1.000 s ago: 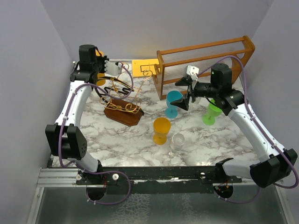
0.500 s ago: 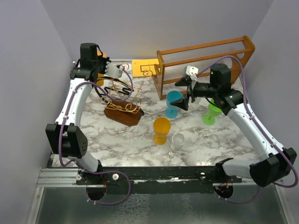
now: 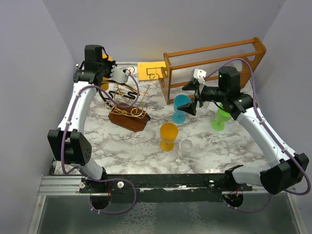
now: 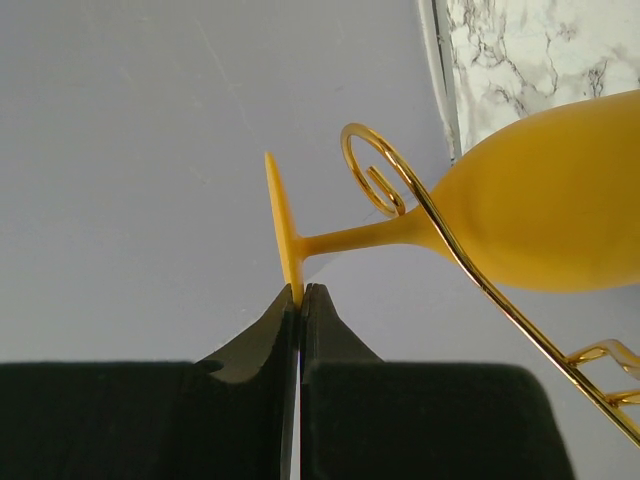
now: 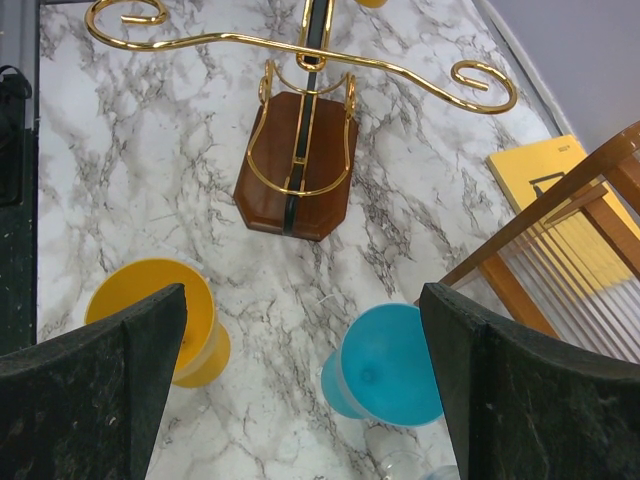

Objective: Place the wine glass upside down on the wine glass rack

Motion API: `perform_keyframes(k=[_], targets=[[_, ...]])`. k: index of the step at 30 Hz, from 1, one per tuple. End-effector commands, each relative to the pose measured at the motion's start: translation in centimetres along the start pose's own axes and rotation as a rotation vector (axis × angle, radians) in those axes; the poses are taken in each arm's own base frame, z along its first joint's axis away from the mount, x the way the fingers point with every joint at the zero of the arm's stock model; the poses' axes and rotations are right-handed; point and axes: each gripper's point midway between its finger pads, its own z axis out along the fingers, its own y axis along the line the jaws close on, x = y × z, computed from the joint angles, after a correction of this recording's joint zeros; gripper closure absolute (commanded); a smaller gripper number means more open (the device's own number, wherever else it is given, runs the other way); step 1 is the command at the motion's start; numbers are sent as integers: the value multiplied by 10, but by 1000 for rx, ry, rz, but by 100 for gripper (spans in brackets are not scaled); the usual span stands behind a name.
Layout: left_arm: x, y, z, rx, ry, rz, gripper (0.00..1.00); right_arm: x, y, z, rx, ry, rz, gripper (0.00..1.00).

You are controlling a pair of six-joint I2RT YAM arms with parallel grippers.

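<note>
My left gripper (image 4: 300,290) is shut on the rim of the foot of a yellow wine glass (image 4: 540,205). The glass lies sideways, and its stem rests against a curly gold arm (image 4: 400,190) of the wine glass rack. In the top view the left gripper (image 3: 112,77) is at the back left, above the rack (image 3: 128,117), with the glass (image 3: 104,86) mostly hidden behind the arm. My right gripper (image 3: 193,97) is open and empty, hovering over a blue glass (image 5: 385,365).
A second yellow glass (image 3: 168,135), a clear glass (image 3: 185,147) and a green glass (image 3: 222,117) stand on the marble table. A large orange-brown wooden frame (image 3: 214,61) stands at the back right, with a yellow card (image 3: 150,70) beside it.
My left gripper has shifted slightly to the right with the yellow glass, over the rack. The right arm has not moved.
</note>
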Motion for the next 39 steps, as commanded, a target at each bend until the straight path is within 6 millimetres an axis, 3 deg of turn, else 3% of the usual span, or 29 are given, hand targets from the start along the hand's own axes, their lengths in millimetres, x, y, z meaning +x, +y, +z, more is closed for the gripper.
perform_keyframes(k=[1, 28, 39], targets=[[-17, 4, -3, 4, -72, 25, 100, -3, 0, 3, -12, -22, -17, 1], [-18, -16, 4, -47, -43, -71, 100, 2, -1, 6, -19, -12, 3, 0], [-22, -11, 12, -95, -68, -191, 100, 5, -3, 8, -18, -6, 10, 0]])
